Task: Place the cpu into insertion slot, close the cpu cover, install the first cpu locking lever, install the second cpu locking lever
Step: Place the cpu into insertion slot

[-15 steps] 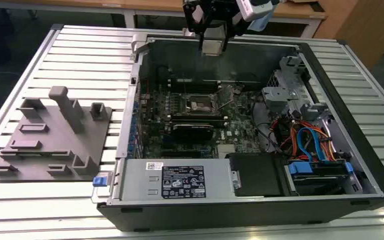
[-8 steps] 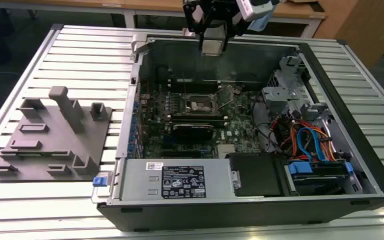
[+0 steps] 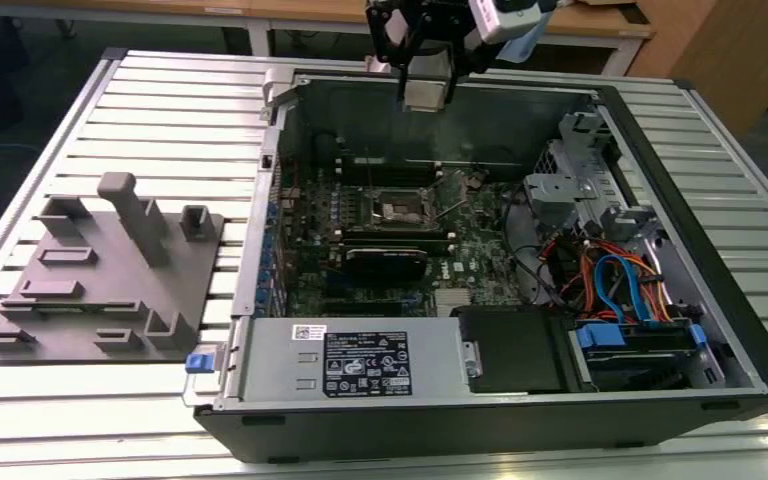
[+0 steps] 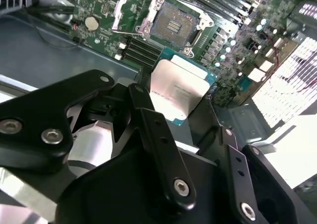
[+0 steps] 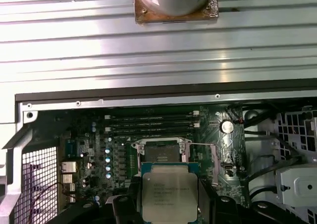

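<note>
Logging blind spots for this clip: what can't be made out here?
- Underside of the cpu: faces away from both wrist views.
- Where the gripper touches the cpu: covered by its own black links, second wrist view.
- Pins of the insertion slot: too small, exterior view.

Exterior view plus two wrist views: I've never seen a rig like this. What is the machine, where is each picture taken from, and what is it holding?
It is a single robot arm ending in a pincer. The exterior view comes from a camera off the arm, looking down on an open computer case lying on a slatted metal table, with a grey holder plate at the exterior view's left. Both wrist views come from cameras riding on the arm, looking into the case. The pincer is shut on the cpu, a flat silvery square chip, held above the motherboard. The insertion slot is empty.
</note>
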### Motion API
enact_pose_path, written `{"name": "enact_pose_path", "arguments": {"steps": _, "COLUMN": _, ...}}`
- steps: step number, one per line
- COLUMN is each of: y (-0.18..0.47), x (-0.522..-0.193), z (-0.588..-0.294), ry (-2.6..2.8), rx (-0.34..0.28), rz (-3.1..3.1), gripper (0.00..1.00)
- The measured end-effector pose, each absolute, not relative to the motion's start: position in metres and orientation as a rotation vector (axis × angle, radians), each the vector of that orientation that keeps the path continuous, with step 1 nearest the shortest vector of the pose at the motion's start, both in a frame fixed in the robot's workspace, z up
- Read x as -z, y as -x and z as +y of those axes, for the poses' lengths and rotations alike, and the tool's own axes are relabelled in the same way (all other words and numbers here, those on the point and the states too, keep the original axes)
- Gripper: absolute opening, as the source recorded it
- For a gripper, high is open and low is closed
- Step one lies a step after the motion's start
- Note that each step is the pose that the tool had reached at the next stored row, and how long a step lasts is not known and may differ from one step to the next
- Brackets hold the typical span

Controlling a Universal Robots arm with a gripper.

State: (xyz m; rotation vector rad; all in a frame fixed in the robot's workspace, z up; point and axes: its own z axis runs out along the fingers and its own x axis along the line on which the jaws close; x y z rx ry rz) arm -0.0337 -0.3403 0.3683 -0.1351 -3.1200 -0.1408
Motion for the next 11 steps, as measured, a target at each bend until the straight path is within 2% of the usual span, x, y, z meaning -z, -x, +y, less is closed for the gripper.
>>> {"name": "enact_pose_path", "arguments": {"steps": 11, "y": 0.0337, "x": -0.3683, "z": -0.3403, "ry": 0.15, "rx": 0.141, "rz": -3.12, "gripper": 0.54}}
